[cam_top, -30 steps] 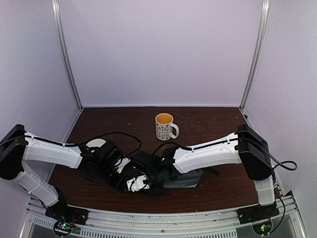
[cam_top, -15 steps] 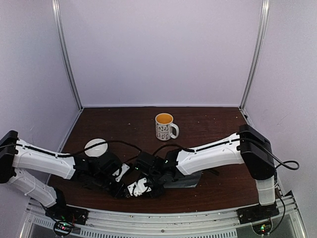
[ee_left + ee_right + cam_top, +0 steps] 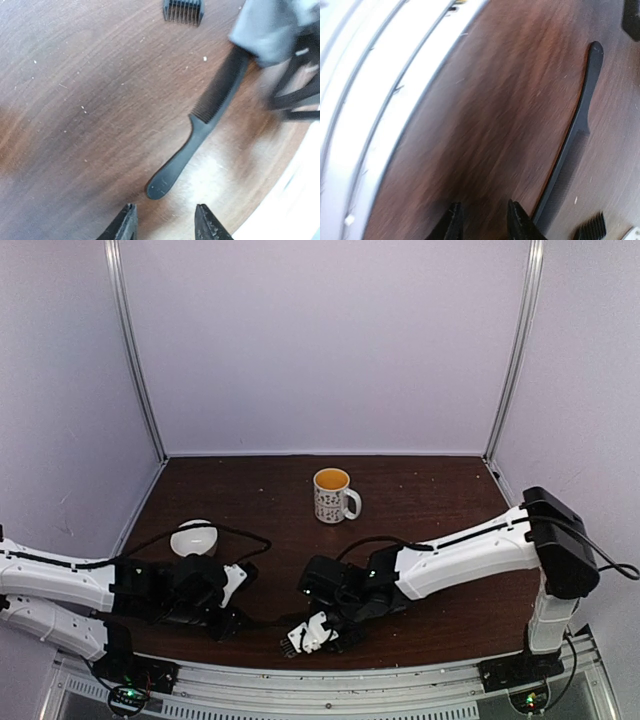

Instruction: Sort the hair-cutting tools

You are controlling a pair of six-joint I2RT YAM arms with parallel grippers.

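Your left tool [image 3: 165, 212] is released: its fingers stand apart with only bare worktop [image 3: 75, 100] between them. The black comb [image 3: 215, 92] lies flat just ahead of it. The comb's rounded handle end is nearest the fingertips without touching them, and its toothed half runs away toward the right arm. Beyond the comb, well apart from your left tool, sits a small black toothed block [image 3: 183, 11].

Your right tool [image 3: 484, 207] is released too, with a narrow gap between its fingers and nothing held. The comb's toothed end passes just beside one finger, with the handle pointing away. The toothed block shows on the outer side of that same finger.

All of this lies close to the worktop's near edge, left of the middle. The patterned mug [image 3: 333, 495] stands toward the far edge, and the white bowl [image 3: 194, 538] sits by the left edge.
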